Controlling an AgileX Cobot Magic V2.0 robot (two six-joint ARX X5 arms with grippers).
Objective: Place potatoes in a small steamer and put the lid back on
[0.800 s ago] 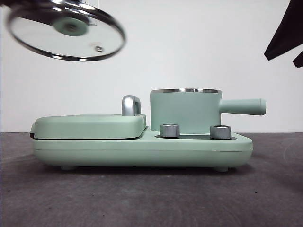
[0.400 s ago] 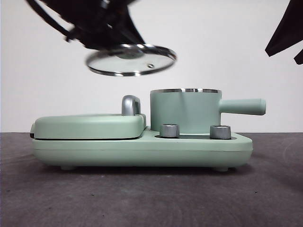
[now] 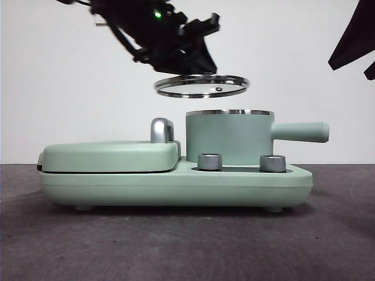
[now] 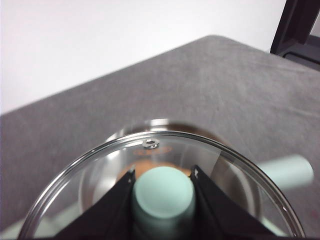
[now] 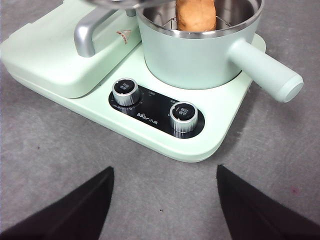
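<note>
Nearest to the front camera lies the grey table point(image 3: 187, 246), and on it stands the mint-green cooker base point(image 3: 176, 184) with its two steel dials point(image 3: 210, 161) at the front edge. In my right wrist view those dials sit on a black panel point(image 5: 155, 110), one beside the other. On one half of the base rests the flat griddle cover point(image 3: 111, 155) with its chrome handle point(image 3: 162, 130) rising at the inner end.

Just behind the dials stands the small steamer point(image 3: 229, 140), upright on the base, its steel rim level and its straight side handle point(image 3: 300, 132) pointing away from the griddle. Inside the pot, my right wrist view shows the potatoes point(image 5: 196, 14), an orange-brown lump standing on a wire rack, partly cut off by the picture's edge.

My right gripper point(image 5: 165, 200) hangs well back from the cooker, above the bare table, its jaws spread wide and holding nothing.

Above the pot, my left gripper point(image 4: 163, 192) is clenched on the mint-green knob point(image 4: 163, 192) of the lid point(image 3: 201, 86), a black jaw pressing each side of it. The glass disc hangs almost level, clear of the steel rim, offset a little toward the griddle side. Through the glass I see the vent hole point(image 4: 150, 144) and, blurred below it, the pot's mouth with an orange patch inside
</note>
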